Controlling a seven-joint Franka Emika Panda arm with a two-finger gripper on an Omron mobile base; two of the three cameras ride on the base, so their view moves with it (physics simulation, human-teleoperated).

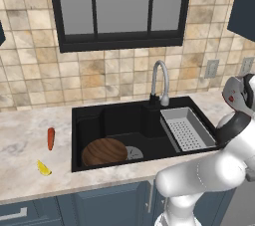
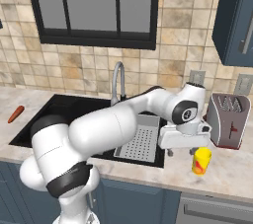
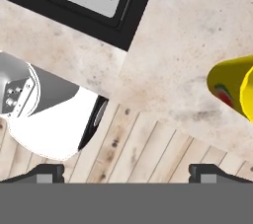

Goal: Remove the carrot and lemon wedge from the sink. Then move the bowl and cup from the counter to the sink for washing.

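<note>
A: Where's the cup?
B: On the counter right of the sink, just beside the gripper, whose jaws are spread wide, empty. A toaster stands behind it.
A: The rest?
B: Bowl inside the sink; carrot and lemon wedge lie left of it.

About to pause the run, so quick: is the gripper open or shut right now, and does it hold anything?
Gripper: open, jaws wide apart, holding nothing; the cup stands on the counter just beside it, not gripped.
</note>
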